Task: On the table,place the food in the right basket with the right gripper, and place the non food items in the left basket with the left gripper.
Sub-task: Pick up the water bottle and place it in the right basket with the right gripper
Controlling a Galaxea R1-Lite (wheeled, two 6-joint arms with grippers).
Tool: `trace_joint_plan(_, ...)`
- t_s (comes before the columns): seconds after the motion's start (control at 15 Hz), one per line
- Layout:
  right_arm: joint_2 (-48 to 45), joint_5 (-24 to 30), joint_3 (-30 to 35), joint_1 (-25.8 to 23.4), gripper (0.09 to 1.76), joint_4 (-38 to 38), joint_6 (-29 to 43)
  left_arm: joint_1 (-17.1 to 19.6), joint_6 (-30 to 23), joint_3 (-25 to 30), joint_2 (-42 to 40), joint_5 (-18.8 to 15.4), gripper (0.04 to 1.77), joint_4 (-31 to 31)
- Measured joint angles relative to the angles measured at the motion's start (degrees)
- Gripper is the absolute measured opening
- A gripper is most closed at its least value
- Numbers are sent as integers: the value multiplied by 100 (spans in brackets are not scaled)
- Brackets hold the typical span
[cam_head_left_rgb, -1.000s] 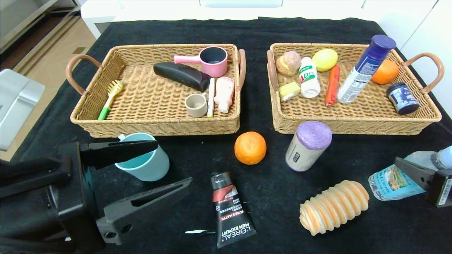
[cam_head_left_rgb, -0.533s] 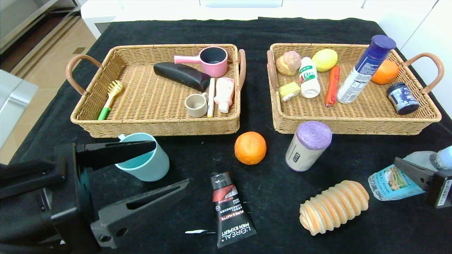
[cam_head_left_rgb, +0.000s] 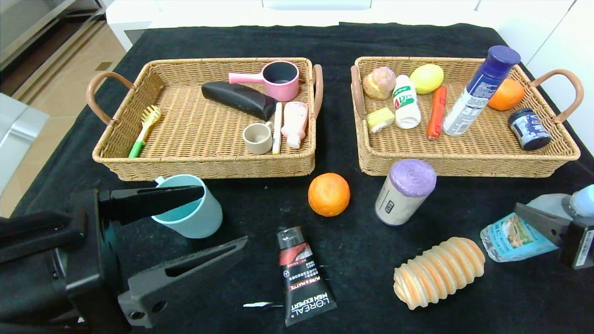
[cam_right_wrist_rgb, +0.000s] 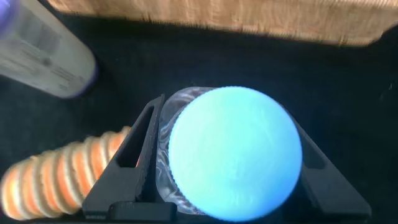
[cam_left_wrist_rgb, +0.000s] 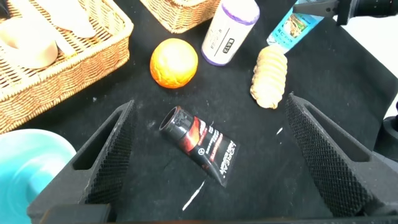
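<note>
Right pincer (cam_head_left_rgb: 540,221), clamped on clear water bottle with pale blue cap (cam_head_left_rgb: 515,236), has tipped it slightly up off near-right tabletop (cam_head_left_rgb: 362,287): lift starting. Left pincer (cam_head_left_rgb: 197,215) apart, idle near-left.

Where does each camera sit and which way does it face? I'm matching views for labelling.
Head: above, looking down at the table; left gripper and right gripper show.
Left wrist: on the left arm, facing the black tube between its open fingers.
Right wrist: on the right arm, facing the water bottle.
Shared: the ridged bread.
</note>
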Motion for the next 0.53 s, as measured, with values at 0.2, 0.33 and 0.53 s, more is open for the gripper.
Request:
trace_joint_plan(0.2, -71, 2, -775, 0, 108, 689, -44, 0, 0, 4, -15, -7, 172, 0)
trace_joint_plan(0.33, -24, 13, -1464, -2, 108, 1040, -52, -6, 5, 4, -15, -2, 172, 7)
trace_joint_plan(0.53, 204, 9, -2443, -61, 108, 1456, -61, -6, 5, 6, -15, -5, 172, 2)
